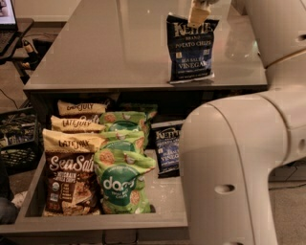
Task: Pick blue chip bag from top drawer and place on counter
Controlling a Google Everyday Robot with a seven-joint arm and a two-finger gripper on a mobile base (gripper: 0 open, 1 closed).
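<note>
The blue chip bag (pixel 190 48), navy Kettle with white VINEGAR lettering, hangs upright with its bottom edge at the counter (pixel 110 48) near the front edge. My gripper (pixel 198 14) is shut on the bag's top edge from above. The top drawer (pixel 95 222) stands open below the counter. A second navy Kettle bag (pixel 166 148) lies inside it at the right, partly hidden by my arm (pixel 229 167).
The drawer holds green "doos" bags (pixel 123 179), a brown "Sea Salt" bag (pixel 69 179) and tan Late July bags (pixel 79 125). My large white arm covers the right side of the view. A dark crate (pixel 16 139) stands at the left.
</note>
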